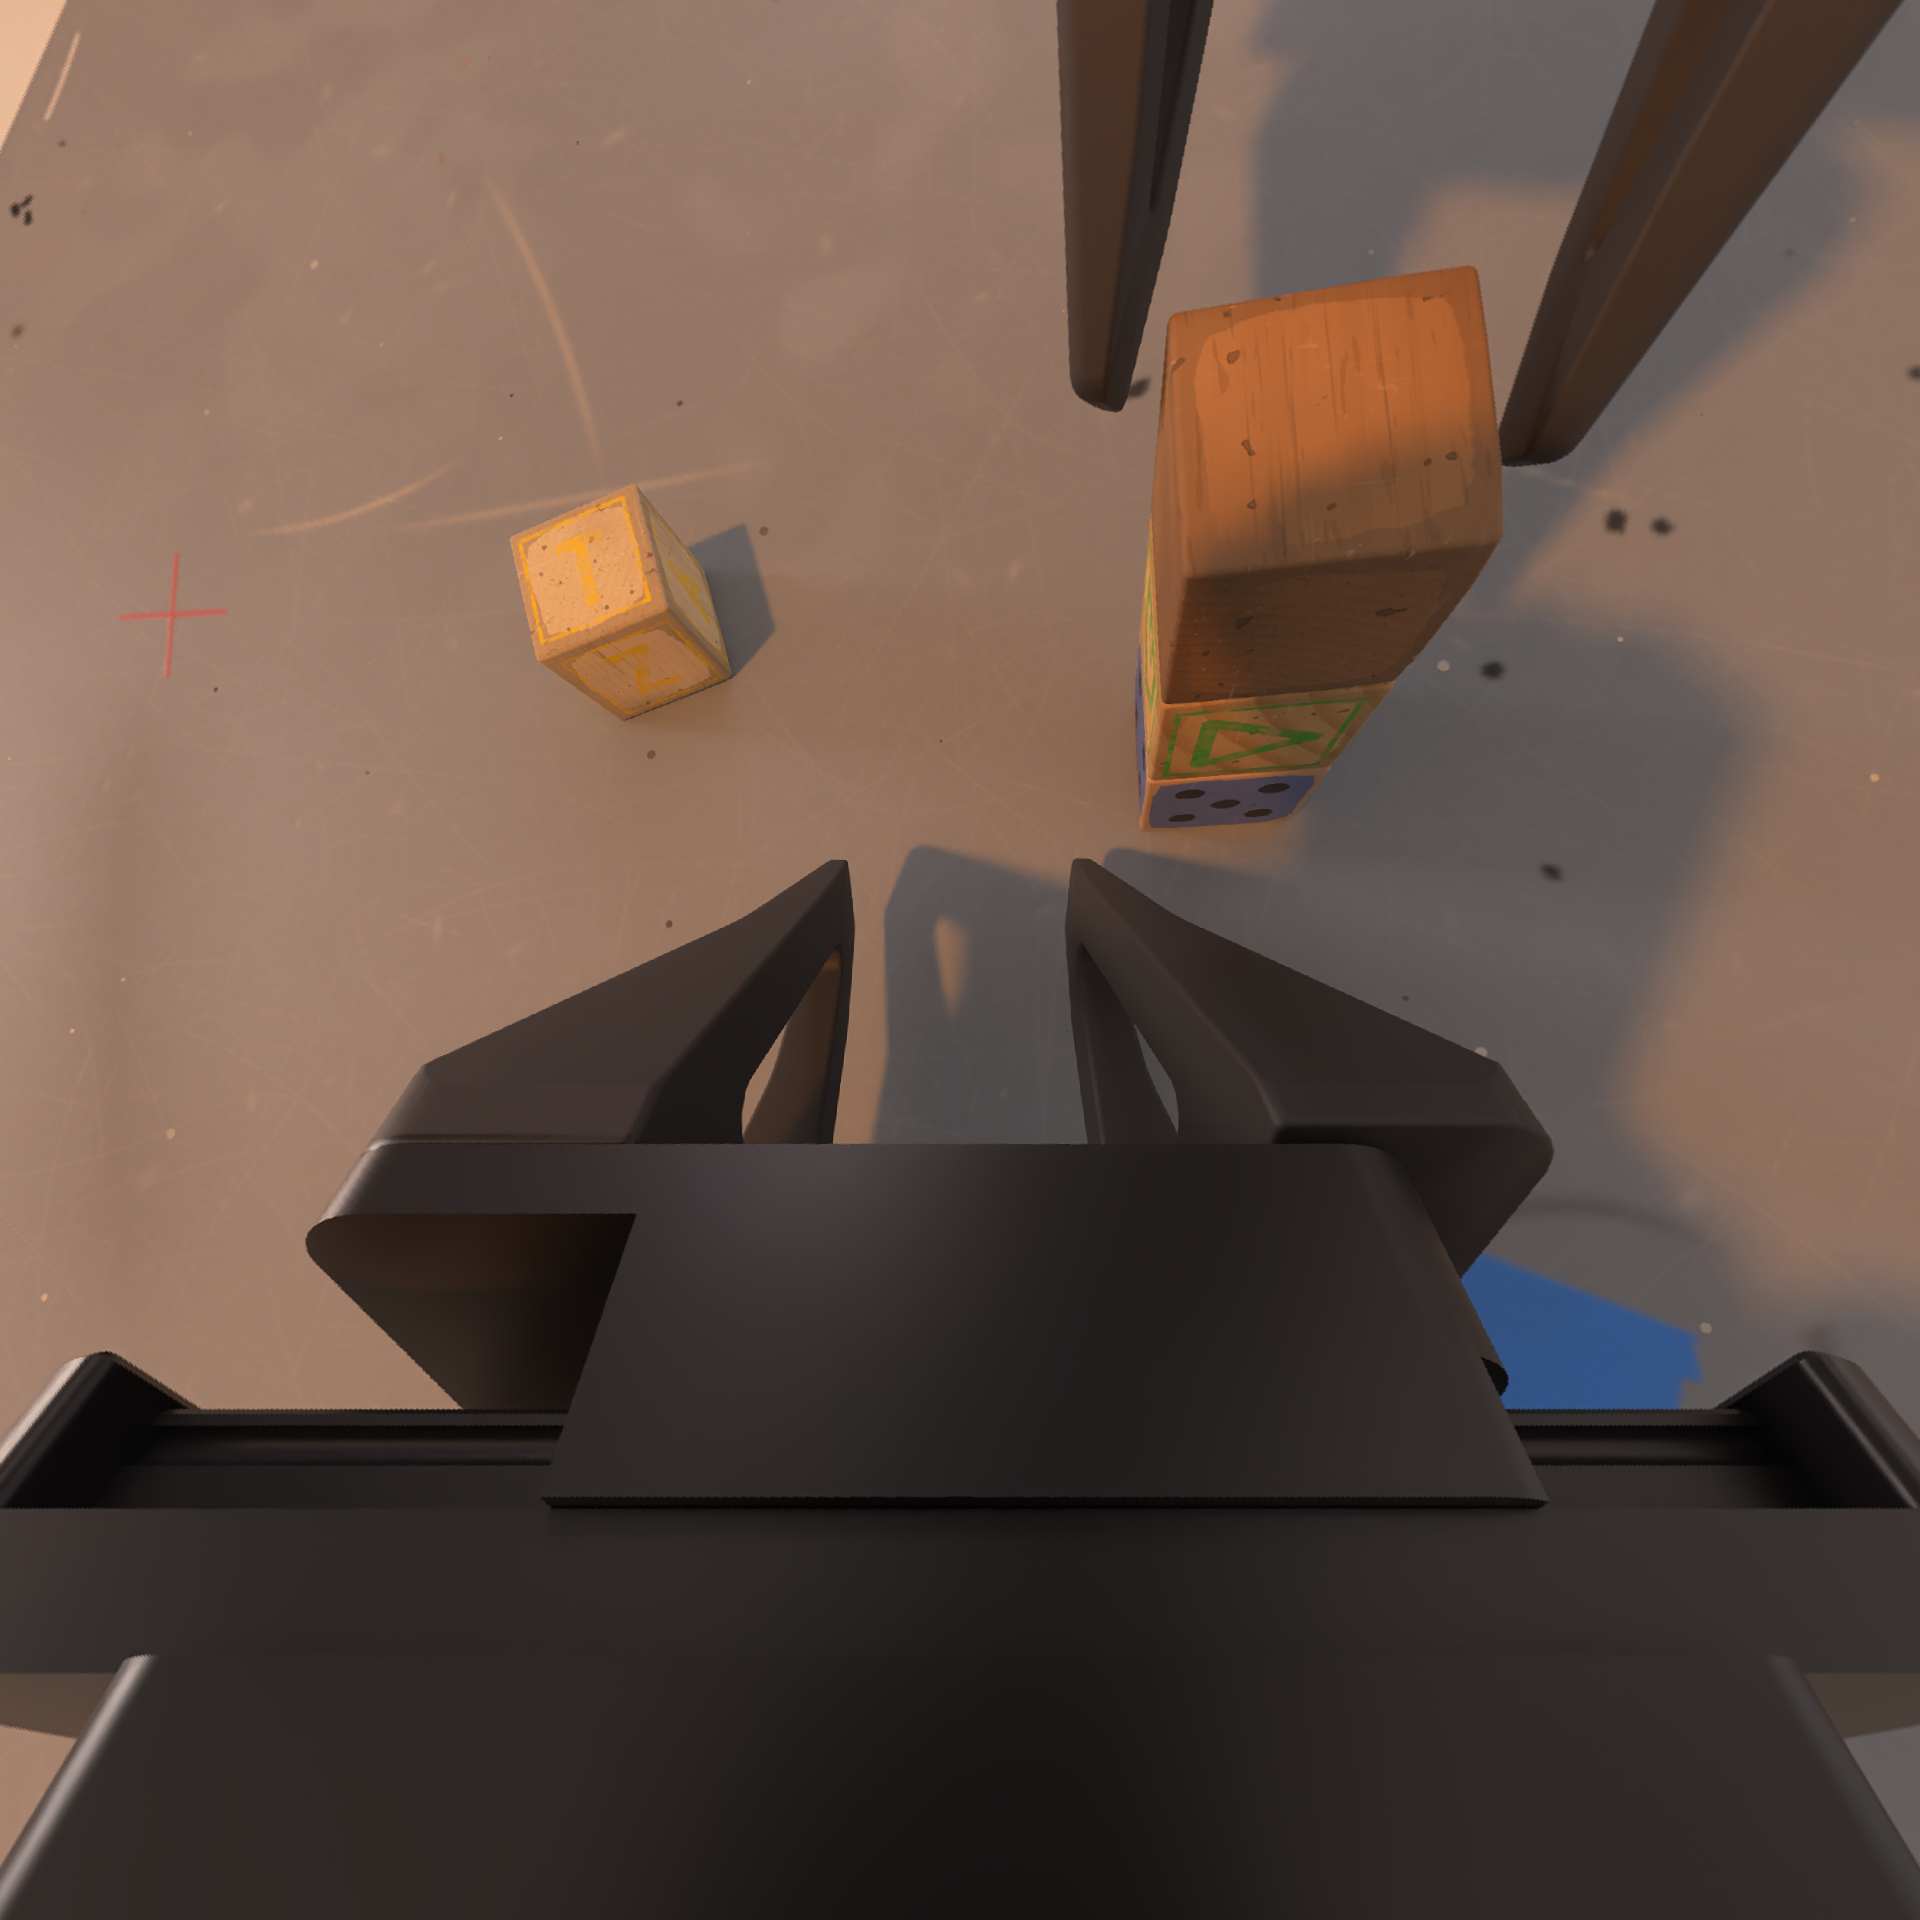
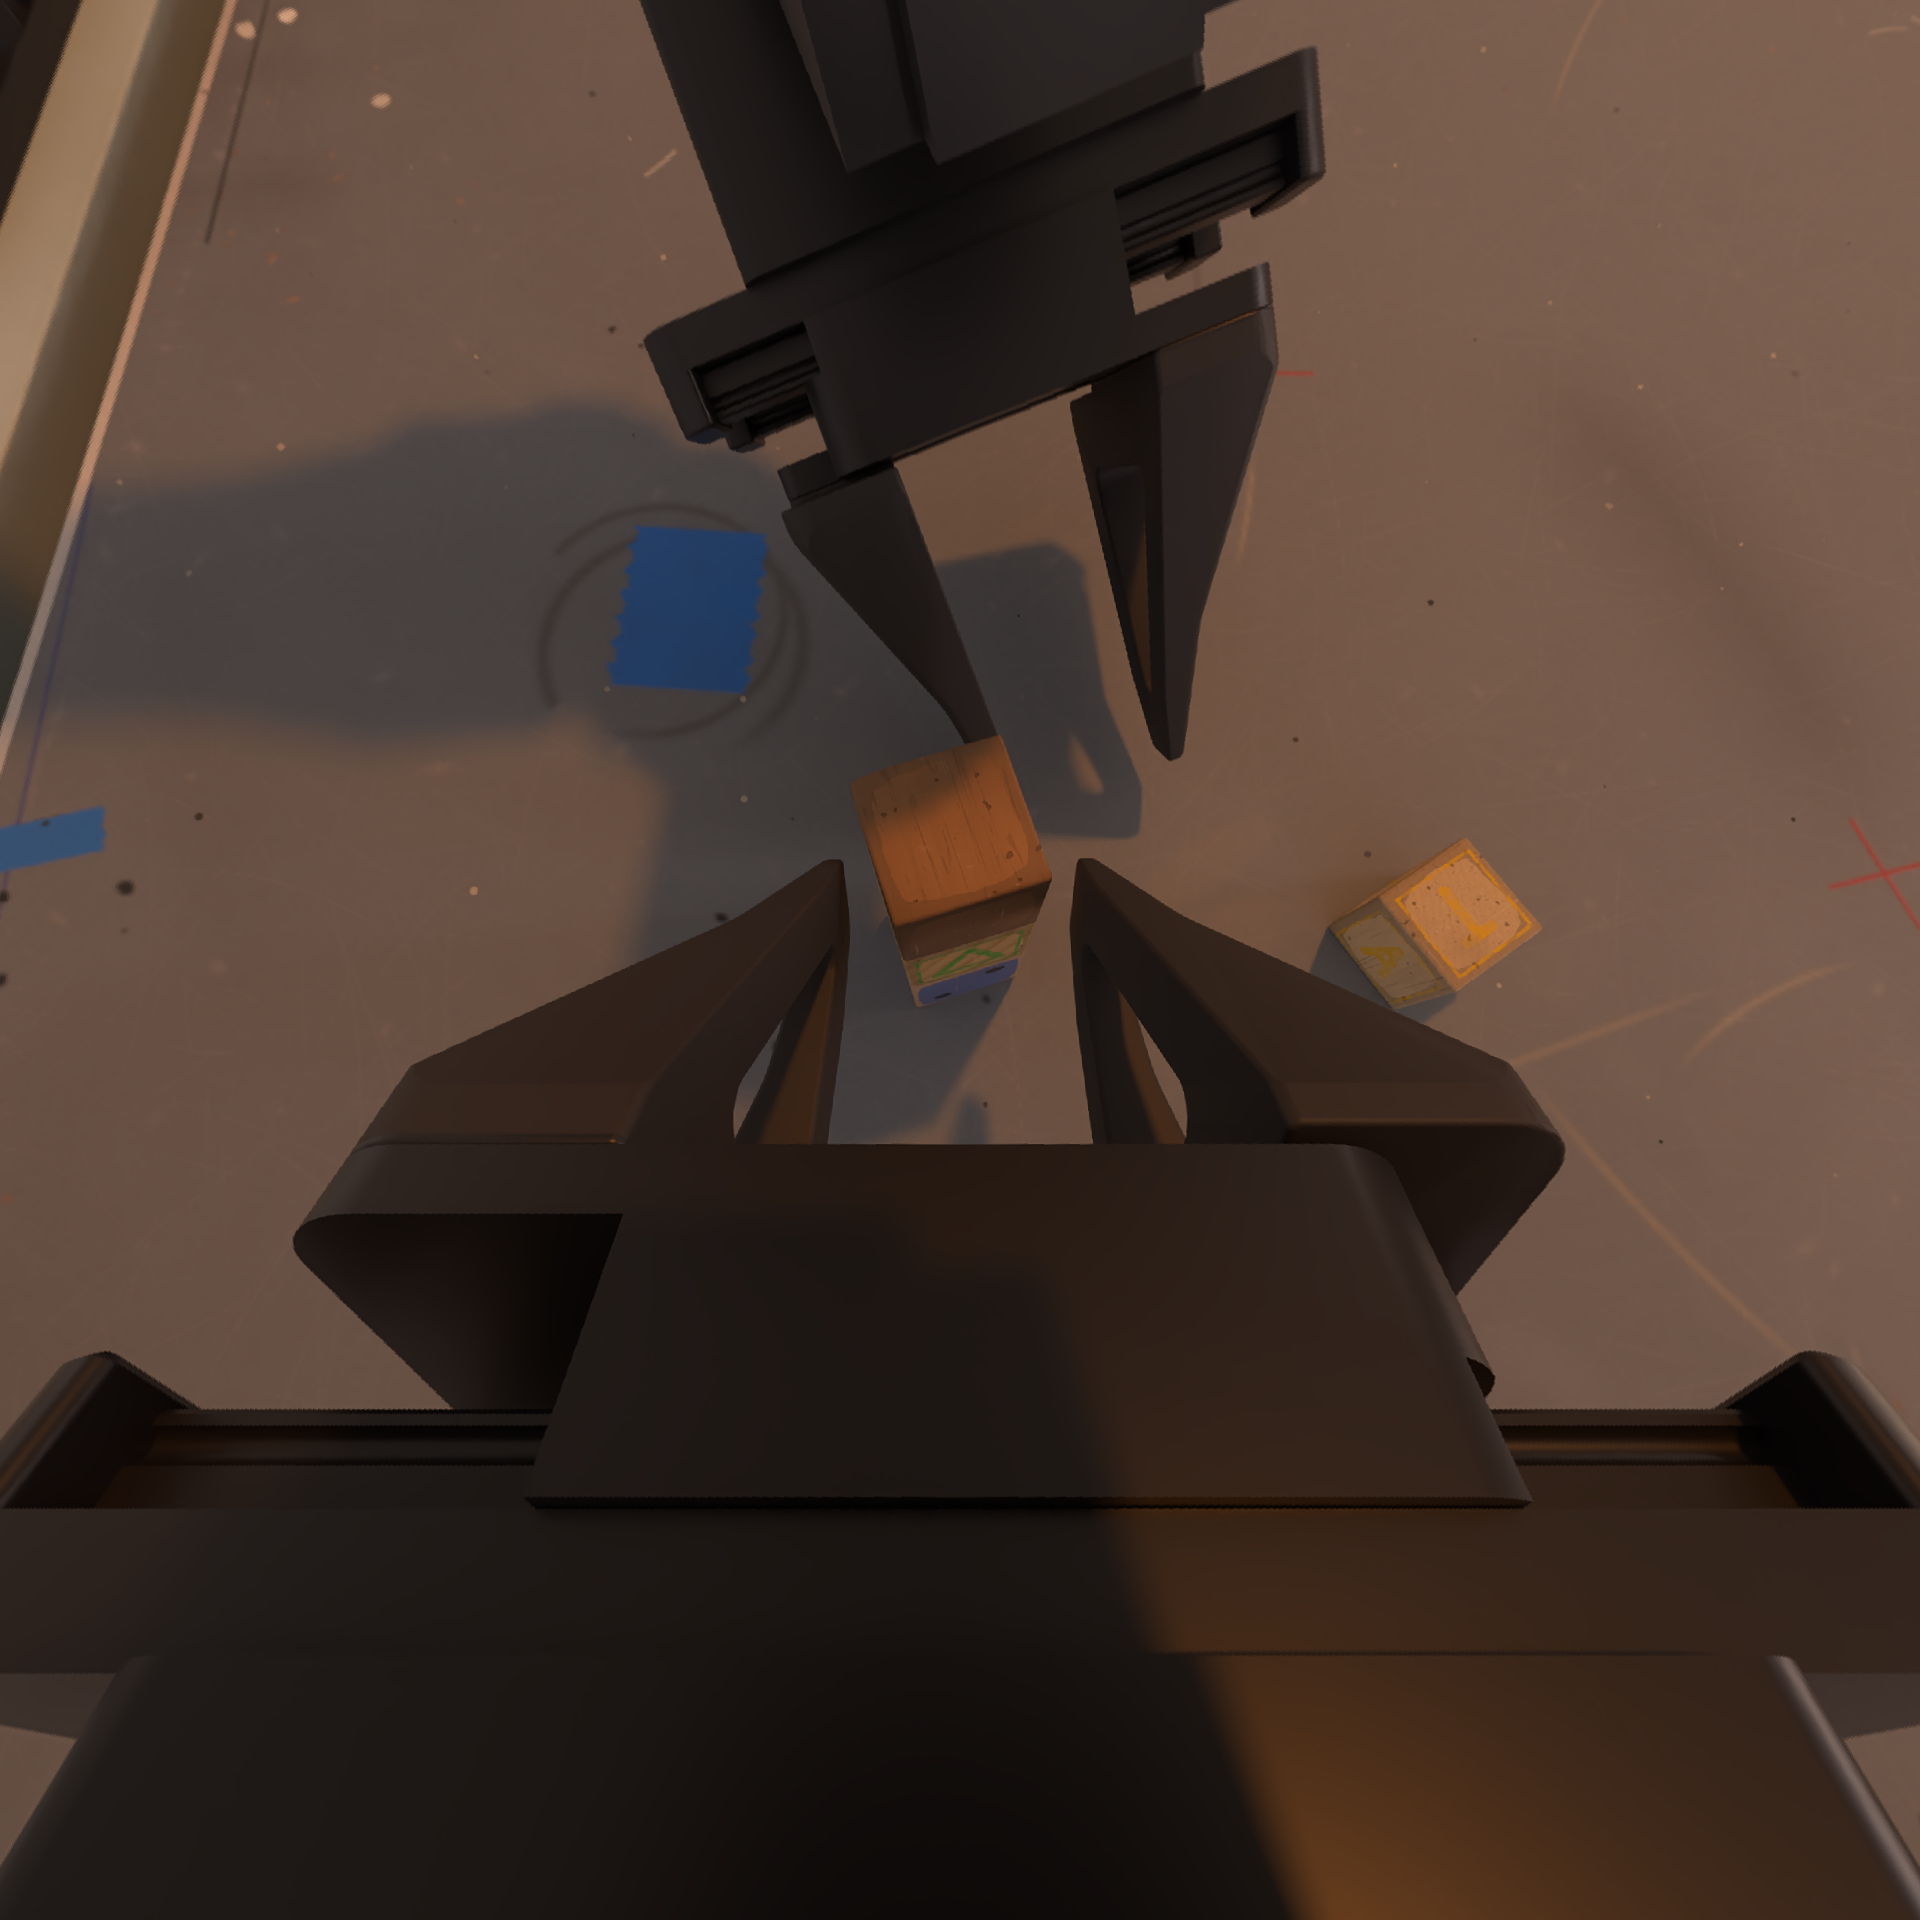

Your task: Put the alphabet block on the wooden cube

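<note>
A: What is showing below the left gripper [image 1: 961,873]?

B: Its two dark fingers are pointing down at the scuffed table [image 1: 312,883], standing apart with nothing between them.

A: And the blocks?

B: A wooden cube [image 1: 1325,488] is sitting on top of a stack at the right, resting on a green-marked block [image 1: 1262,740], which is resting on a blue die [image 1: 1226,805]. The other gripper's fingers [image 1: 1127,208] are hanging either side of the cube's top, clear of it.

A: The alphabet block [image 1: 618,603]?

B: It is lying alone on the table, left of the stack and well apart. A red cross [image 1: 171,615] is showing farther left, blue tape [image 1: 1579,1340] at the lower right.
</note>
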Tool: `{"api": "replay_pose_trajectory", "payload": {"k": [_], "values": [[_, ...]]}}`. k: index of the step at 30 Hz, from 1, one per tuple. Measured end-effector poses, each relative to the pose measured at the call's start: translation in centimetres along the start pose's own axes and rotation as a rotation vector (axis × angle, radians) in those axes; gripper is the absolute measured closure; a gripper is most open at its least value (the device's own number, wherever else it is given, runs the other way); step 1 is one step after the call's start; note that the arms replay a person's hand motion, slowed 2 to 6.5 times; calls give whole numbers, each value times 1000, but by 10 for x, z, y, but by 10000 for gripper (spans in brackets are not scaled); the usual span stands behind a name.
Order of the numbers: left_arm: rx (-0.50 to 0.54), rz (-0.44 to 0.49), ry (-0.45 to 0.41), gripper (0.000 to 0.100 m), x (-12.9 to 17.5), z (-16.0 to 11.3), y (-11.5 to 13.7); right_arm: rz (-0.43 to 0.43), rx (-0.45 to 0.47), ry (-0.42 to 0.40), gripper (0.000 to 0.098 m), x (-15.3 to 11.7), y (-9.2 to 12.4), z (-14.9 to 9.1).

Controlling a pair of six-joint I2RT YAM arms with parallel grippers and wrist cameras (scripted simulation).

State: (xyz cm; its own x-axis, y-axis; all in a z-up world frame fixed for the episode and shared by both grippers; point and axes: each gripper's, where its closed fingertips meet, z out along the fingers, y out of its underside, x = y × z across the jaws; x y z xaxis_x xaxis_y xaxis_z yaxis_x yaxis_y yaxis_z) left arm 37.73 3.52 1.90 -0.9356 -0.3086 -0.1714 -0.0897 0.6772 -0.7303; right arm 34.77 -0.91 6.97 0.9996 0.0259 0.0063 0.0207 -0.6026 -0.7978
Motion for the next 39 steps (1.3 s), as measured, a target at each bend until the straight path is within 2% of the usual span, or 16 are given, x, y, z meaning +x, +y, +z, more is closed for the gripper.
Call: {"api": "replay_pose_trajectory", "payload": {"k": [3,12,22,31,39], "values": [[-3,-29,-7,617,-3,0,0,8,31,-7,606,0,-4,-3],[-34,-204,-96,525,-32,6,5,62,182,9,605,13,-16,-27],[-20,-238,-82,485,-40,19,-8,145,332,47,609,33,-23,-52],[-28,-244,-105,487,-47,37,-21,199,350,65,616,44,-15,-55],[-16,-279,-121,538,-54,42,-26,210,331,69,627,46,-9,-53]]}}
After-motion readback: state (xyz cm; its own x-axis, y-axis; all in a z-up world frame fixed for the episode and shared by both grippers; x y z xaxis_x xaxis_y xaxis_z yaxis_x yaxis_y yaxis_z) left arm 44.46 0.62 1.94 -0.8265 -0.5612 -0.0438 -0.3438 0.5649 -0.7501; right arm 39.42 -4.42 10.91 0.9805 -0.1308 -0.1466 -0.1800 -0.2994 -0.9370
